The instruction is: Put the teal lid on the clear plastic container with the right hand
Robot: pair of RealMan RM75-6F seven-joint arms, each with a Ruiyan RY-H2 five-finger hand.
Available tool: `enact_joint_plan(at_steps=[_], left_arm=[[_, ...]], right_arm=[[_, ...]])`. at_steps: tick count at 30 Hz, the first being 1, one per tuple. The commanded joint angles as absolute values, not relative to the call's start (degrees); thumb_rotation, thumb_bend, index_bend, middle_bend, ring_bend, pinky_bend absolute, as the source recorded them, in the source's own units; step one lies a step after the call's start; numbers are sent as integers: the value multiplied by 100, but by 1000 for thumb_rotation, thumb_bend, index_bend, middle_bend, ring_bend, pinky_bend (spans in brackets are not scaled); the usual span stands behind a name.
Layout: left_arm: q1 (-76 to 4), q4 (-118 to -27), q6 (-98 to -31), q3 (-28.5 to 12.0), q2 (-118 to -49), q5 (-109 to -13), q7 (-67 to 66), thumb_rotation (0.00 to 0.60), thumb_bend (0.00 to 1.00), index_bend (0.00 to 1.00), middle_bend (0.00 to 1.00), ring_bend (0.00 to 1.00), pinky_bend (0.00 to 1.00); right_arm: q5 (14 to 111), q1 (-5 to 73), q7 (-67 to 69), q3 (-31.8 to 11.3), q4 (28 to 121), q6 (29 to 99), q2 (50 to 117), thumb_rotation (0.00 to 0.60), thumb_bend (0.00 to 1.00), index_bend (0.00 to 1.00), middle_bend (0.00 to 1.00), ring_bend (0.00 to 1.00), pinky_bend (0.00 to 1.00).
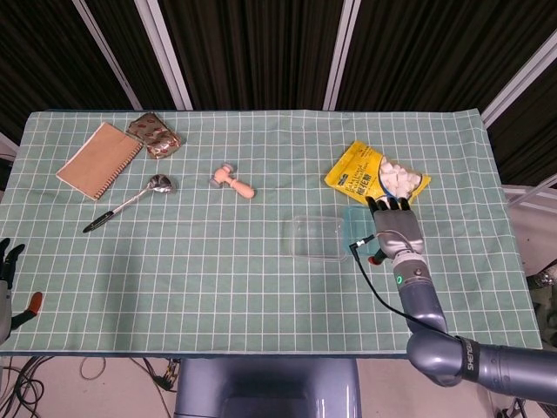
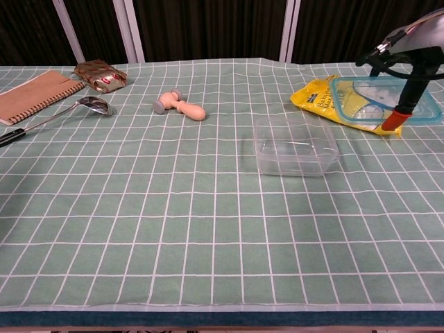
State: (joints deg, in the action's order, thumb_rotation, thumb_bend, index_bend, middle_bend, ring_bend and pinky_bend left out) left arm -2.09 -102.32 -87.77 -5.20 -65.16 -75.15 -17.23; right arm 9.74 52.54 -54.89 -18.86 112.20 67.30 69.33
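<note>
- The right hand (image 1: 396, 233) is raised above the bench (image 1: 261, 296), just to the right of the clear container (image 1: 319, 239), with its fingers pointing away from the robot toward the yellow bag (image 1: 376, 178).
- It holds the teal lid (image 2: 383, 100); in the chest view the lid hangs roughly level in the air, under the hand at the top right corner, in front of the yellow bag.
- In the head view the lid's left edge (image 1: 355, 228) shows beside the hand, close to the container's right rim; I cannot tell whether it overlaps the rim.
- The clear container (image 2: 295, 146) sits upright and uncovered on the green checked cloth, near the middle of the bench.
- The left hand (image 1: 9, 279) shows at the lower left edge of the head view, off the bench; whether its fingers are spread or curled cannot be told.
- Toward the far left lie a notebook (image 1: 99, 159), a shiny foil packet (image 1: 154, 134) and a spoon (image 1: 130, 201).
- A small pink wooden mallet (image 2: 180, 105) lies between the spoon and the yellow bag, well apart from the container.
</note>
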Motion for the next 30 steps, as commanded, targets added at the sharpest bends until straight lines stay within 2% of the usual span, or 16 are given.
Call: enact_joint_plan(at_steps=[1, 13, 30], left_arm=[[-215, -10241, -8753, -525, -6512, -7483, -1728, 600, 316, 106, 0, 0, 0], [-243, -10292, -8681, -547, -6484, -7359, -1748, 600, 316, 106, 0, 0, 0], [-267, -10334, -8603, -545, -6448, -7251, -1725, 600, 317, 106, 0, 0, 0]], right_arm=[[633, 5516, -5633, -1897, 10920, 6485, 7033, 600, 186, 0, 442, 67, 0], [-10, 6089, -5561, -1854, 10333, 5992, 7292, 600, 186, 0, 442, 67, 0], [29, 6447, -5250, -1691, 9899, 6374, 8137, 600, 186, 0, 442, 67, 0]])
